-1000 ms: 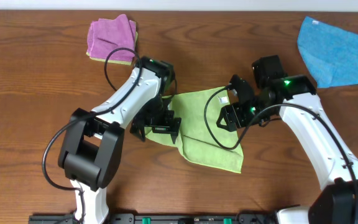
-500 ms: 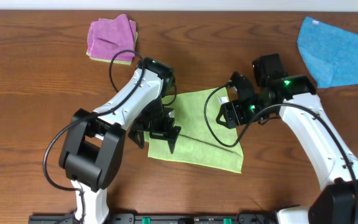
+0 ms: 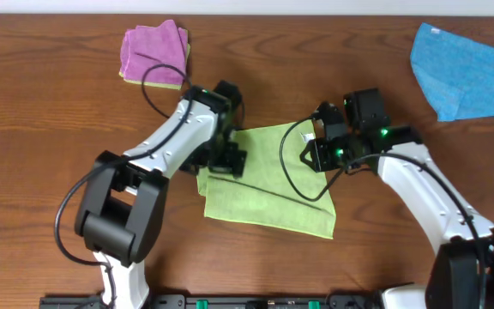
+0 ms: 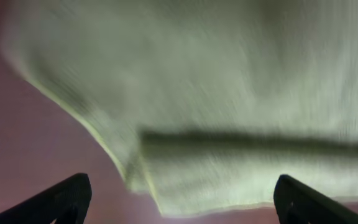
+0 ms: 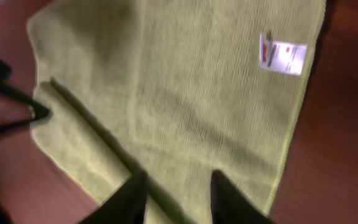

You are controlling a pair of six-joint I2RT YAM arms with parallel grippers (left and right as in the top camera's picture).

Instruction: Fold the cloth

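Observation:
The lime-green cloth [image 3: 268, 184] lies on the wooden table between both arms, with one layer folded over and a dark fold line running diagonally across it. Its white tag [image 5: 283, 56] sits near the far right corner. My left gripper [image 3: 224, 160] hovers at the cloth's left edge. Its fingers [image 4: 67, 198] are spread wide, with the cloth's folded corner [image 4: 166, 186] lying loose between them. My right gripper [image 3: 314, 156] is over the cloth's upper right part. In the right wrist view the right gripper [image 5: 179, 183] has its fingers drawn closer, with a gap and flat cloth below.
A folded pink-purple cloth [image 3: 154, 53] lies at the back left. A bright blue cloth [image 3: 461, 69] lies at the back right corner. Black cables loop from both arms over the cloth.
My left arm has pulled back from the cloth's lower left up to its left edge. The cloth's lower left now lies flat and squared. The right jaws have narrowed.

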